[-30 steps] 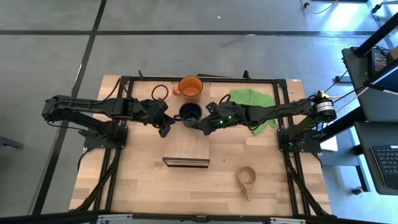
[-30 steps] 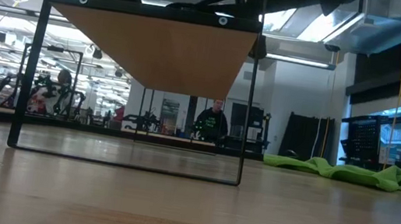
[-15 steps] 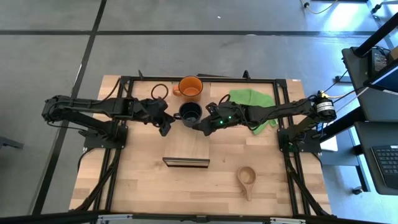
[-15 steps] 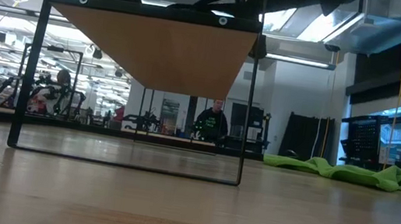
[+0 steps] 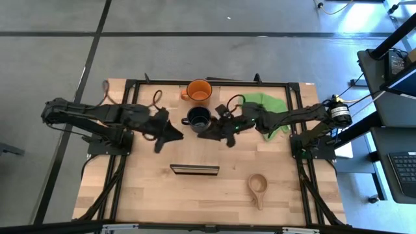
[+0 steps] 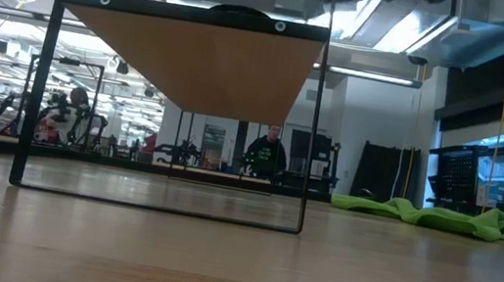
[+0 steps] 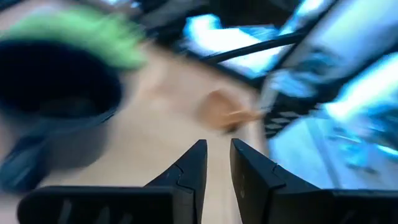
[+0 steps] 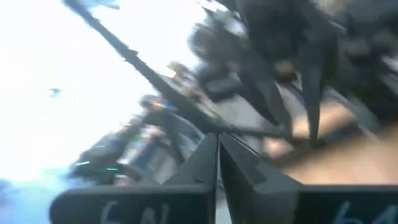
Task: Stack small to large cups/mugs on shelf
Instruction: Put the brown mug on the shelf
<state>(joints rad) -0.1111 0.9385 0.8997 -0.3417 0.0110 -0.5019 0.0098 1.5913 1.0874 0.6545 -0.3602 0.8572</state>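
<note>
High view, looking straight down, shows the whole layout: the orange mug (image 5: pixel 198 90) stands at the far middle of the table (image 5: pixel 149 195), the navy mug (image 5: pixel 197 118) just nearer than it, and both are on the shelf (image 5: pixel 195 169), which reaches toward the near side. The wooden cup (image 5: pixel 258 186) lies alone at the near right, and a green cloth (image 5: pixel 264 110) sits at the far right. The left gripper (image 5: pixel 170 135) hovers to the left of the navy mug and a little nearer, apart from it; the right gripper (image 5: pixel 225 134) hangs just right of that mug, also apart from it. Low view adds what the overhead cannot: the shelf (image 6: pixel 194 59) is a wood board carried high on a thin black frame, with the cloth (image 6: pixel 429 216) lying on the table at right and a person standing far back in the room; of the mugs, only the top of the navy one shows here. Left wrist view, blurred, shows its fingers (image 7: pixel 193 168) nearly together with a narrow gap and nothing between them, the navy mug (image 7: pixel 53 102) close by and the wooden cup (image 7: pixel 219 109) farther off. Right wrist view, also blurred, shows its fingers (image 8: pixel 205 158) pressed together on nothing.
</note>
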